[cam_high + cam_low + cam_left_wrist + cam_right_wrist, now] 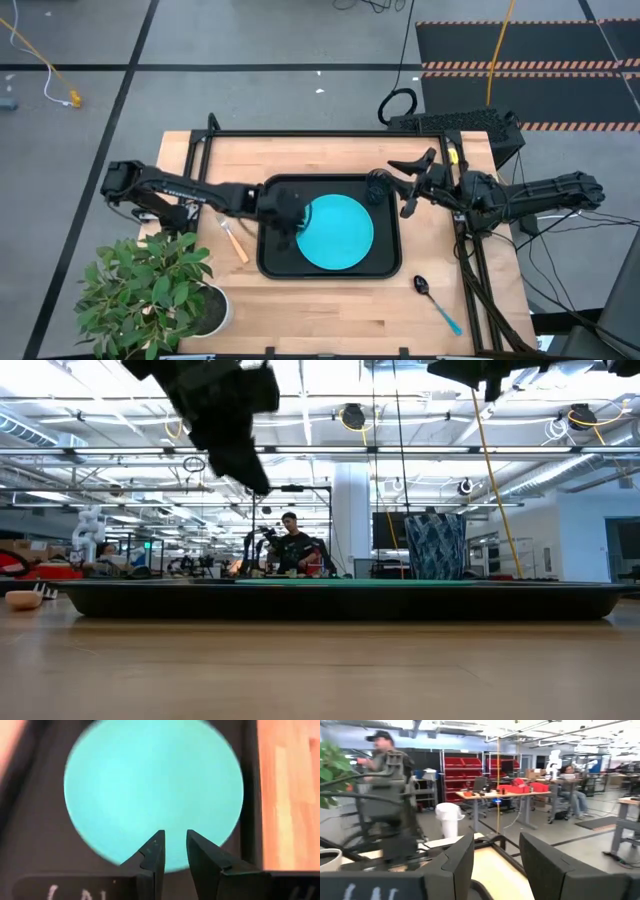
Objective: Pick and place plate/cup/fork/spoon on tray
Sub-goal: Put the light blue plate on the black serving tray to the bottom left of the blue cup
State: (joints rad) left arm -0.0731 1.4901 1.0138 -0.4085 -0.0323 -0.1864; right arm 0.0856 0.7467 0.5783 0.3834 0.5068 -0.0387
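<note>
Plate [337, 232] lies flat in the tray [270, 262], centre of the high view, a bit right of the tray's middle. Cup [379, 184] appears as a dark round shape at the tray's upper right corner, right by the right gripper's fingers; hard to tell whether it sits inside the rim. In the low view the blue-patterned thing right of centre stands behind the tray's near rim; it is the cup.

Fork [234, 241] lies on the table just left of the tray, orange handle toward lower right. Spoon [437, 301] lies on the table at lower right of the high view, well apart from the tray, bowl toward upper left.

Left gripper [287, 225] hangs over the tray's left part, just beside the plate's left edge. In the left wrist view its fingers [155, 852] stand slightly spread with a narrow gap, nothing between them, plate filling the frame beyond. Right gripper [407, 180] is raised near the tray's upper right corner; the right wrist view looks out level into the room, fingers [462, 860] spread and holding nothing.

Progress, as I judge: plate done, cup probably placed or nearly so, fork and spoon still to pick. Roughly halfway. Fork is the left arm's nearest item; spoon suits the right arm.

Plant [150, 290] in a white pot sits at lower left.
</note>
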